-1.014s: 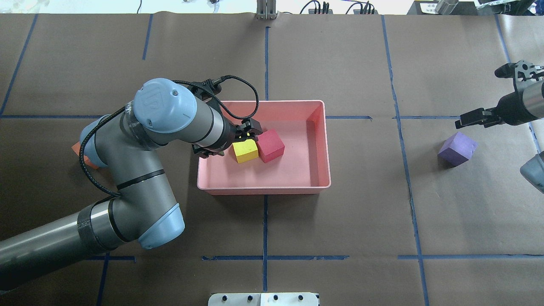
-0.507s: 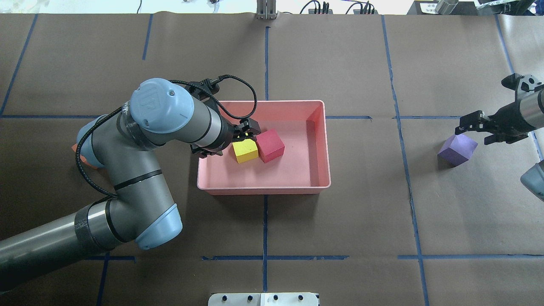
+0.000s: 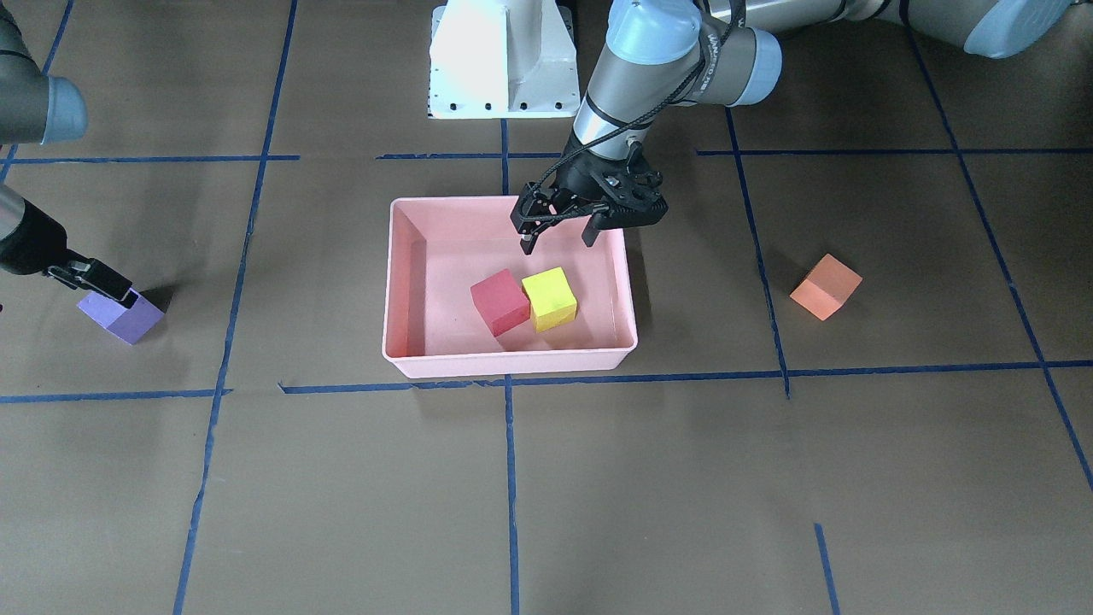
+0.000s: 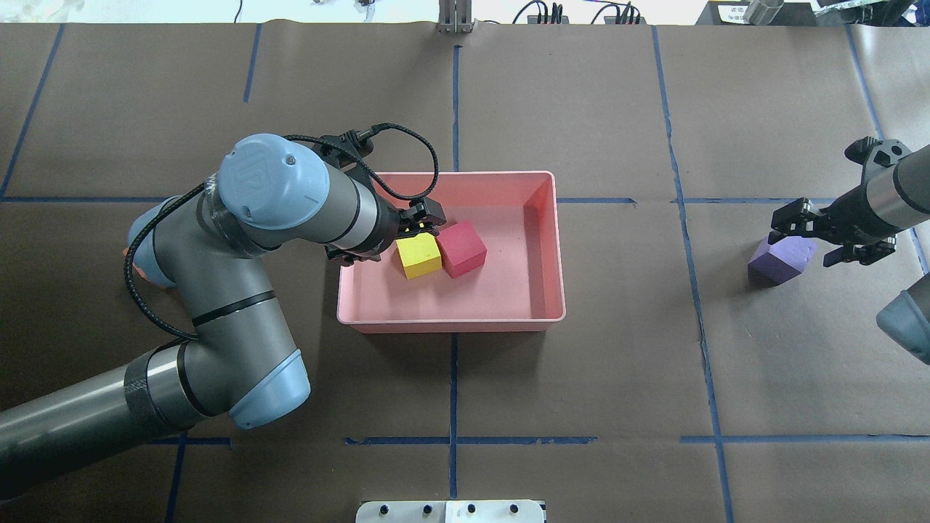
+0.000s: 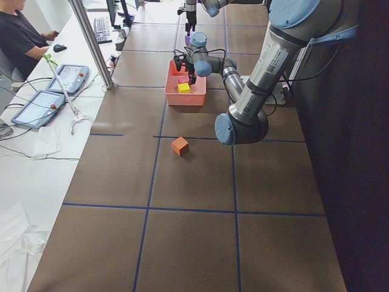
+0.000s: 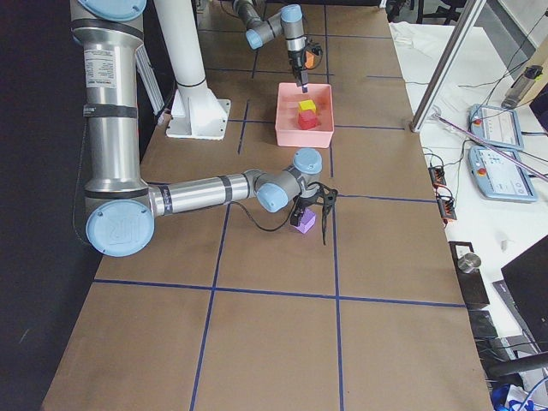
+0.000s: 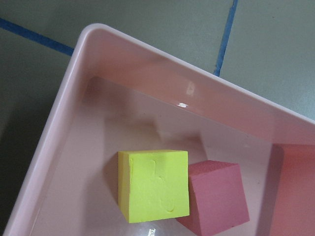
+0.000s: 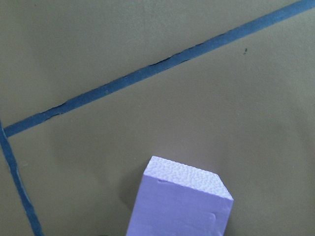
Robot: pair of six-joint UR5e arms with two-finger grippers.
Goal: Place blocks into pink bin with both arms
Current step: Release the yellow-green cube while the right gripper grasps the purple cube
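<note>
- The black two-finger left gripper (image 3: 558, 241) hangs over the left end of the shallow pale pink plastic bin (image 4: 450, 325), its fingers spread apart and holding nothing
- Inside that bin the yellow-green foam cube (image 4: 418, 256) and the red foam cube (image 4: 463, 248) sit on the floor side by side, touching; the left wrist camera shows the yellow-green one nearer the bin's wall
- A faint pressed mark shows on the yellow-green cube's top face, but it cannot be read
- The black two-finger right gripper (image 4: 800, 248) is low over the purple foam cube (image 4: 777, 265), jaws spread, one finger on each side of it; the cube lies on the brown paper table (image 4: 581, 378), well apart from the bin
- The orange foam cube (image 3: 825, 287) lies on the table on the robot's left side of the bin, near nothing else
- The left arm's light blue joint cap (image 4: 272, 178) bears a raised maker's emblem; the lettering on the arm's wrist is too small to read
</note>
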